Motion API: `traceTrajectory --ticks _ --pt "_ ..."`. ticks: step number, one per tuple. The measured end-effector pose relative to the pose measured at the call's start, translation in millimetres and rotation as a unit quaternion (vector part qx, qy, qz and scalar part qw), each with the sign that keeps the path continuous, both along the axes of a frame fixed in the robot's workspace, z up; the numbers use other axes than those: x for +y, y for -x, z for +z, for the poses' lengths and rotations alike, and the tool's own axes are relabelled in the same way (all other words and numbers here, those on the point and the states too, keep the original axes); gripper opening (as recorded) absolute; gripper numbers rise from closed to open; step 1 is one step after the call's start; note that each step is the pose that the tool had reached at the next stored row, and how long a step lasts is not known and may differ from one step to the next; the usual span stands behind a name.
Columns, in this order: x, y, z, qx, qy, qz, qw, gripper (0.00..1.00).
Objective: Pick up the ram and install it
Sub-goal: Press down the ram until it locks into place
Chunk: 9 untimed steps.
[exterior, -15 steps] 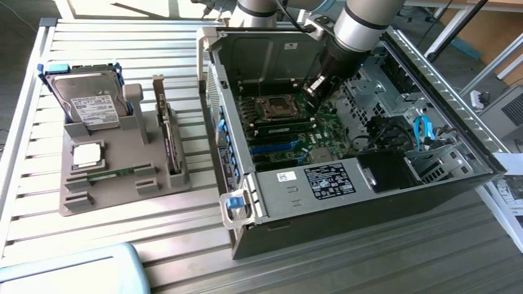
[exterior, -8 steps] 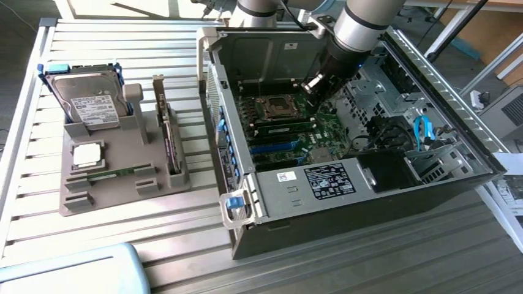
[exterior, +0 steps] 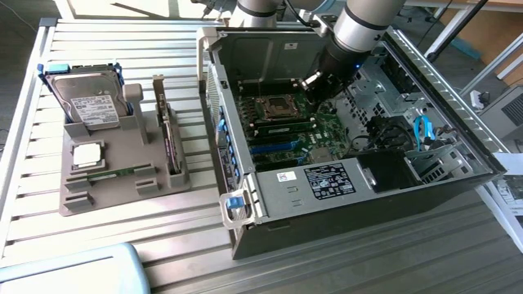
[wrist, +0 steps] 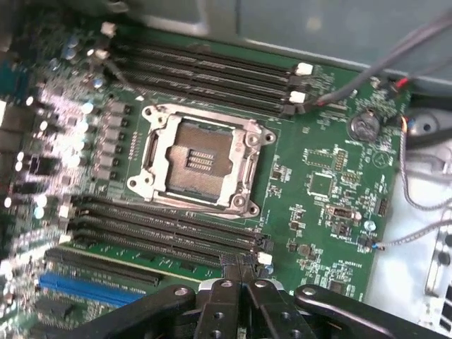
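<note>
Hand: the hand (wrist: pixel 236 274) is shut tight, fingertips together with nothing between them, low over the board inside the computer case (exterior: pixel 327 184).
Ram: the ram (wrist: pixel 155 258) lies along a memory slot beside the processor socket (wrist: pixel 201 162), its near end right under the fingertips; I cannot tell whether it is fully seated.
Latch: the white clip (wrist: pixel 265 258) sits just beside the fingertips.
Risk, uneven push: pressing on one end only may tilt the ram and leave the far end raised.
Risk, slip: narrow fingertips could slide off the thin edge and hit the board or the open socket.
Risk, wires: loose wires (wrist: pixel 395 63) run near the arm's path.
Holder: a grey holder (exterior: pixel 122 159) stands on the worktop (exterior: pixel 98 245), well apart.
</note>
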<state>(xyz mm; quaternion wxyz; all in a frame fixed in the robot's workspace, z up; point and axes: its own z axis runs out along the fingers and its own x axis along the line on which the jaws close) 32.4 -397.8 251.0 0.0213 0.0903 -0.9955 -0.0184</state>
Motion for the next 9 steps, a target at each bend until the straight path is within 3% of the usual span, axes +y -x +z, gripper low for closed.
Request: traceTrajectory --ticks 4,9 --pt "0.0 0.0 0.0 0.0 0.0 -0.038 0.9993 0.11" --pt "0.0 0.0 0.0 0.0 0.0 -0.038 0.9993 0.11"
